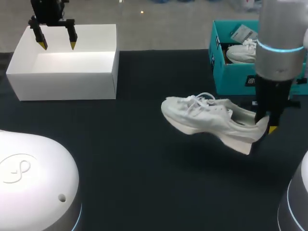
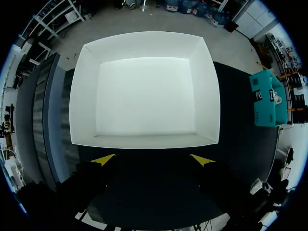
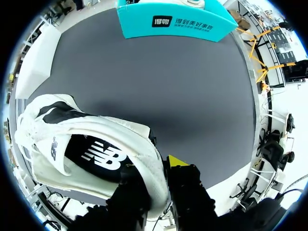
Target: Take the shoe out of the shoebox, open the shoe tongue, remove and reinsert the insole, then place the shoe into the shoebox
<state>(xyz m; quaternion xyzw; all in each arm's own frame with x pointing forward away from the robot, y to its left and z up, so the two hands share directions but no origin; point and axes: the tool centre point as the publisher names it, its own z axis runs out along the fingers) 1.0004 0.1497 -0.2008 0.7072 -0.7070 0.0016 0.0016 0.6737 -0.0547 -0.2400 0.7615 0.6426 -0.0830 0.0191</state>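
The right jaws are clenching the heel of a white shoe [image 1: 207,116] [image 3: 72,139], one finger sitting inside the collar and the other pressing on the outside, where a yellow tip is peeking out. The shoe is hanging side-on in the air over the right half of the dark surface [image 1: 120,168], toe pointing towards the middle and laces facing up; it is casting a shadow beneath its sole. Behind it, at the far right, a teal shoebox [image 1: 231,79] [image 2: 264,103] [image 3: 173,24] is standing open with a second white shoe [image 1: 243,52] resting inside. Over at the far left, the left jaws are hanging released, their yellow tips spread wide, just above the near wall of an open white box [image 1: 62,77] [image 2: 144,96].
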